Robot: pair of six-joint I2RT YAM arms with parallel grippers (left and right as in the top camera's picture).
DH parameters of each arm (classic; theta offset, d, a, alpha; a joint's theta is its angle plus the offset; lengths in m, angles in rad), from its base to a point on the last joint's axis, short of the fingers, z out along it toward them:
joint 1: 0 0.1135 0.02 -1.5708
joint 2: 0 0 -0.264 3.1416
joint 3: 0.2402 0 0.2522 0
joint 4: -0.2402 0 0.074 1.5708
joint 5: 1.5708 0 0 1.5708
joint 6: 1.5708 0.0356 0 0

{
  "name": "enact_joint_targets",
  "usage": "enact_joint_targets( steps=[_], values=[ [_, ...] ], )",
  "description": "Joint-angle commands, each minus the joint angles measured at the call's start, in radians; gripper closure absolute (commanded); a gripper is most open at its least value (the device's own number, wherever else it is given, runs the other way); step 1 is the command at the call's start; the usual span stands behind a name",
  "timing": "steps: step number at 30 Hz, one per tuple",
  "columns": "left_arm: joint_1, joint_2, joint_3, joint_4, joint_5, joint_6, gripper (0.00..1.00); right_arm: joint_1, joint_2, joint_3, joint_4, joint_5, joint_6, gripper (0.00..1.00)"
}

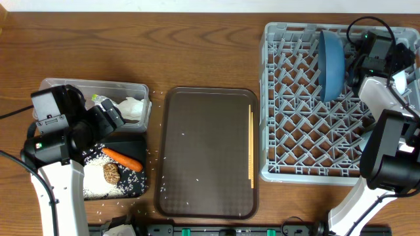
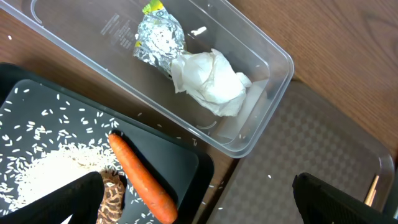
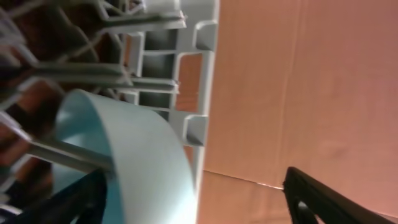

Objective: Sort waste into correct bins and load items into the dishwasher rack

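The right wrist view is blurred. It shows only part of a smaller pale bowl (image 3: 127,152), a pale curved band cut off at the lower edge, in front of the wall of the large square grey plastic dishwasher rack (image 3: 186,74). The right gripper (image 3: 196,180) has its jaws spread wide and grips nothing. The bowl lies between them towards the left finger, but the blur hides whether they touch. From overhead the large blue bowl stands on edge among the pegs at the far side of the rack, just beside this gripper, and the arm covers the rack's right corner.

The left gripper (image 2: 196,190) is also wide open and empty, and only its dark fingertips (image 2: 68,202) show at the bottom corners. Ahead of it lies the clear rectangular plastic tub (image 2: 273,62), which holds the crumpled white paper napkin (image 2: 208,78) and the foil-backed yellow-green wrapper (image 2: 158,37). Under its left finger is the shallow black rectangular tray (image 2: 37,106), with the small orange carrot (image 2: 142,180), the loose white rice grains (image 2: 43,168) and the brown food lump (image 2: 112,196), which that finger half hides.

To its right is the dark brown serving tray (image 2: 298,149). The thin wooden chopsticks (image 1: 251,147) lie along the tray's right edge, and only their tip shows in the left wrist view. Stray grains dot the wooden table (image 1: 197,39).
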Motion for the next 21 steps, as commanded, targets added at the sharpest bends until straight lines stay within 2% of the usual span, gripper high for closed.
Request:
enact_joint_targets(
  steps=[1,12,21],
  values=[
    [0.003,0.004,0.021,-0.003,-0.013,0.016,0.02,-0.004,0.013,0.012,-0.009,-0.047,0.108,0.12],
    [0.003,0.004,0.021,-0.003,-0.013,0.016,0.02,-0.007,0.013,0.012,-0.136,-0.183,0.277,0.08],
    [0.003,0.004,0.021,-0.003,-0.013,0.016,0.02,-0.043,-0.019,0.018,-0.253,-0.360,0.495,0.09]
  ],
)
